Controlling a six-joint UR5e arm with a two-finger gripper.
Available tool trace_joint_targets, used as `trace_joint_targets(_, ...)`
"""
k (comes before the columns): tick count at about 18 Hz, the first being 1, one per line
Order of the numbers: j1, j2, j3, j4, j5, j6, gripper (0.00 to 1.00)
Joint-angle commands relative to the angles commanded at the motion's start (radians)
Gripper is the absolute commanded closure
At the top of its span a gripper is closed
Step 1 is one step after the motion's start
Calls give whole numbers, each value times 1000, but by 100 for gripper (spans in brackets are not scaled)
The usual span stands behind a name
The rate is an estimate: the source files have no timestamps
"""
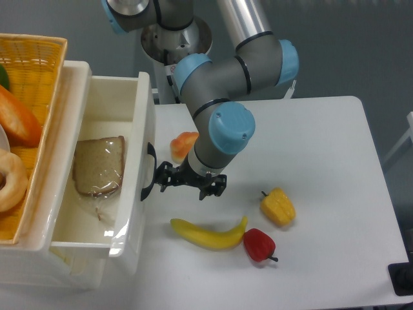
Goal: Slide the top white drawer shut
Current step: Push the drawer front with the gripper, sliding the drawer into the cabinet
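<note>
The top white drawer (143, 123) stands partly pulled out at the left, its glossy front panel facing right with a black arched handle (149, 172). Inside lies a wrapped slice of brown bread (98, 165). My gripper (161, 175) reaches in from the right at the handle's height, its black fingertips touching or almost touching the handle and front panel. The jaws are open. The arm's grey and blue wrist (219, 132) sits just right of the drawer.
A yellow woven basket (29, 71) with bread and a bagel sits on the cabinet at far left. On the white table (322, 148) lie a peach (183, 143), a banana (206, 234), a red pepper (259, 245) and a yellow pepper (278, 206).
</note>
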Motion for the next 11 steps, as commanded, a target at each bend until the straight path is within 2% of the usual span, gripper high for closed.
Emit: trace_joint_targets(11,-64,0,15,2,0,-5,0)
